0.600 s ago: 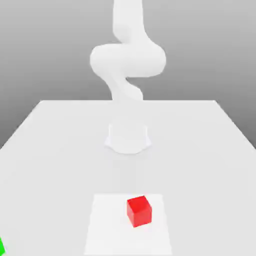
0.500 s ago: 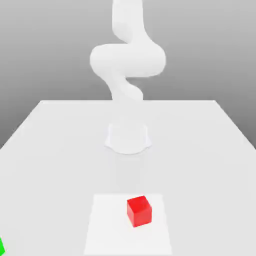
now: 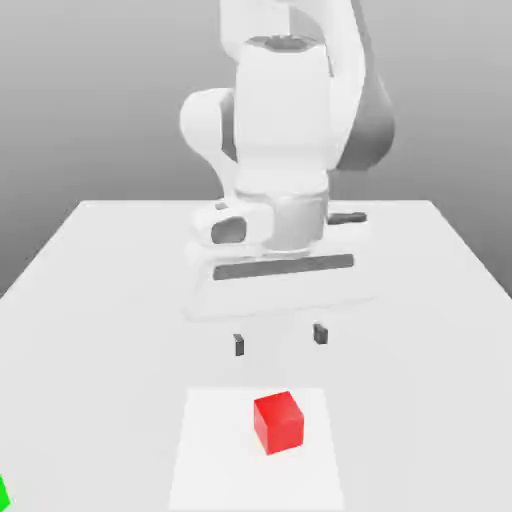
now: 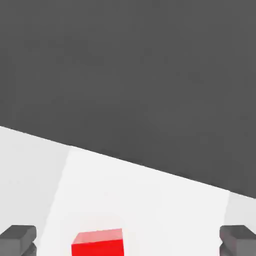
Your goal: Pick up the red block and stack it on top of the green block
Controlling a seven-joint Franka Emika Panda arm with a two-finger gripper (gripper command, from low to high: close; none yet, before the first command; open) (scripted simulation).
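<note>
Red block (image 3: 278,422) sits low in the exterior frame, a little right of centre, resting flat on a brighter white square patch (image 3: 215,450) of the bench (image 3: 100,290). It is a small matte cube with one corner turned toward the camera, so the top face and two side faces show. In the hand view the same cube (image 4: 98,243) appears at the lower edge of the frame, between the two dark fingertips (image 4: 18,238) that stand near the lower corners.

Above and behind the cube in the exterior view hangs the white arm (image 3: 285,130), filling the upper middle of the frame, with its end effector (image 3: 279,339) pointed down. The end effector is released: its two dark fingertips are spread wide, well apart from each other, gripping nothing. They hover clear of the bench, above the cube in the frame, and touch neither it nor the patch.

Green block (image 3: 3,493) is a thin bright sliver at the lower left edge of the exterior frame, cut off by the border, well apart from the red cube and the white patch.
</note>
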